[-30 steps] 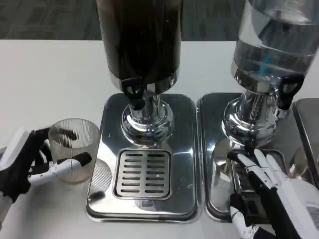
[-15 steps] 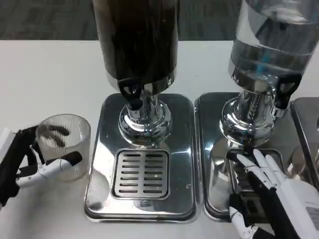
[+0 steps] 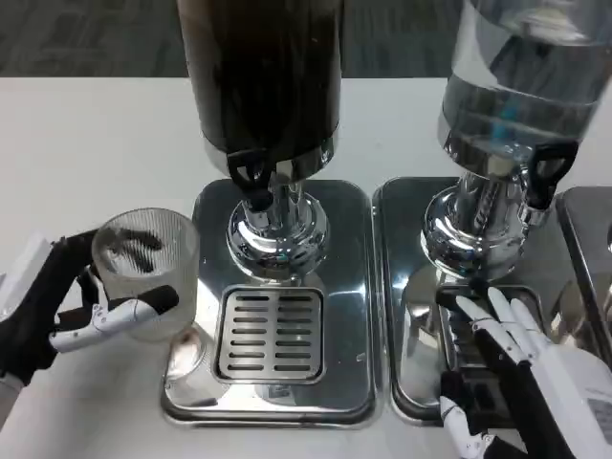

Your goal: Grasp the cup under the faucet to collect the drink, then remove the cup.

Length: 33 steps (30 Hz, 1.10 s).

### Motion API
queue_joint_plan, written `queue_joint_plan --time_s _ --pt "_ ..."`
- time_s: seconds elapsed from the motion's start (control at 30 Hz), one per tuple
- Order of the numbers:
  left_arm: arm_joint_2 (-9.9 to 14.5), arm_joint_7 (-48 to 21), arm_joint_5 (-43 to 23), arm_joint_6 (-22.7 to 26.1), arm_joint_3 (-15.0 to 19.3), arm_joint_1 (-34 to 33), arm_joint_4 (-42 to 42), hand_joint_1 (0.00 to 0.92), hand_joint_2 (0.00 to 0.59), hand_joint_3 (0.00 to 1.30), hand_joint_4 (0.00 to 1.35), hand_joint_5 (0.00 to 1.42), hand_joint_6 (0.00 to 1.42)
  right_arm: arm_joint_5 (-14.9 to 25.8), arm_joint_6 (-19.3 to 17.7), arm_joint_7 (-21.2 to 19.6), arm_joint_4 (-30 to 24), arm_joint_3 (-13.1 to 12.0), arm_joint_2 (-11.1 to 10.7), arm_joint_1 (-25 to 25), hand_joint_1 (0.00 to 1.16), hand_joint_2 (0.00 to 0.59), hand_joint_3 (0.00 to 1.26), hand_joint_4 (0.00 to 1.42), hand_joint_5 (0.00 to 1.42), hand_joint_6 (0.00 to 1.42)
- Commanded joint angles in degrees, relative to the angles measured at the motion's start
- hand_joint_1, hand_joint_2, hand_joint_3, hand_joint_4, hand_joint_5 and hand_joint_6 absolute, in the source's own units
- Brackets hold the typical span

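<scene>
The ribbed clear cup (image 3: 146, 273) stands upright, mouth up, its long axis vertical, at the left edge of the dark dispenser's steel base (image 3: 279, 311). The left hand (image 3: 67, 306) grasps it: a white finger crosses the front of the cup wall low down, and black fingers show through the glass on the far side. The cup's foot is lifted clear of the bench.

To the cup's right lies the slotted drip grate (image 3: 271, 333), set in the near half of the base. Above and behind the grate hangs the black faucet (image 3: 255, 179) of the dark drink dispenser (image 3: 263, 76), on its chrome pedestal. The cup sits left of the faucet and nearer the camera, not under it. Between cup and grate is only the raised rim of the base.

Left of and behind the cup the white bench (image 3: 96, 153) lies open.

On the right stands a clear water dispenser (image 3: 521, 86) on its own steel tray (image 3: 411, 316). The right hand (image 3: 521, 368) rests over the near part of that tray, fingers stretched forward and slightly apart, gripping nothing.
</scene>
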Motion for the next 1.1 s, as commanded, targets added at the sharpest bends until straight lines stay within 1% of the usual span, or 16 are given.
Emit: queue_joint_plan --time_s 0.03,0.4,0.6,0.83,1.1 --pt "-1.62 -1.24 -0.16 -1.78 -0.49 -2.4 -1.3 0.517 0.15 0.59 0.62 0.9 1.1 0.3 -0.63 -0.51 -0.14 -0.11 0.01 0.04 0.55 0.558 0.15 0.01 0.0 0.1" --pt "-4.33 -2.97 1.87 -0.18 -3.14 -5.31 -0.1 0.512 0.155 0.59 0.62 0.9 1.09 0.01 -0.6 -1.09 -0.54 -0.13 0.6 0.77 0.57 0.551 0.15 0.01 0.0 0.1" --pt "-4.94 -2.98 2.62 0.61 -3.94 -6.45 0.64 0.513 0.153 0.59 0.62 0.9 1.09 -0.06 -0.53 -1.24 -0.72 0.05 1.0 0.92 0.58 0.55 0.15 0.01 0.0 0.1" --pt "-5.91 -2.56 4.59 2.92 -6.17 -8.14 1.79 0.518 0.151 0.59 0.62 0.9 1.09 -0.18 -0.32 -1.42 -1.04 -0.13 1.41 1.2 0.59 0.55 0.16 0.01 0.0 0.1" --pt "-6.09 -2.05 6.7 4.6 -8.54 -9.28 2.98 0.52 0.151 0.58 0.62 0.89 1.09 -0.52 -0.29 -1.53 -1.13 0.04 2.11 1.59 0.59 0.55 0.15 0.01 0.0 0.1"
